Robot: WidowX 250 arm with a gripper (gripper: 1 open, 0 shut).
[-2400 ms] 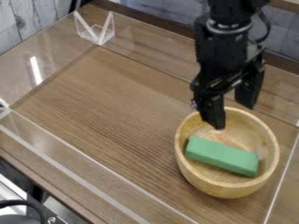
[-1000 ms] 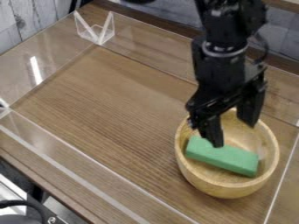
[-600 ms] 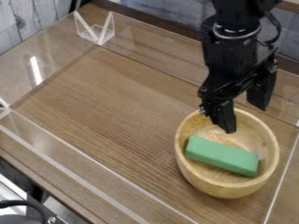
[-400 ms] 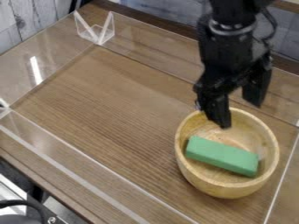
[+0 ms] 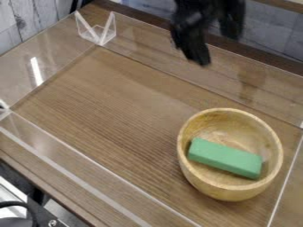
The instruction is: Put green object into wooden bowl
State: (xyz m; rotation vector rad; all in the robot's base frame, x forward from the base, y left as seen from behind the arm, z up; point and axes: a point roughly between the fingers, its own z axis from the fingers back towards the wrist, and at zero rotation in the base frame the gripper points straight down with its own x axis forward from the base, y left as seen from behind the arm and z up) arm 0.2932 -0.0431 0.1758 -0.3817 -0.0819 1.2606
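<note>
The green object [image 5: 225, 158], a flat mint-green block, lies inside the wooden bowl [image 5: 190, 168] at the right front of the table, slanting toward the bowl's right side. My gripper [image 5: 211, 40] is high at the top of the camera view, blurred, well above and behind the bowl. It is open, with nothing between its dark fingers [image 5: 193, 46]. It touches neither the block nor the bowl.
Clear acrylic walls [image 5: 35, 75] fence in the wooden tabletop [image 5: 106, 115]. A small clear plastic stand [image 5: 95, 29] sits at the back left corner. The bowl stands close to the right wall.
The gripper has lifted from just over the bowl and swung up and to the left in the picture, still open. The green block stays in the bowl.
</note>
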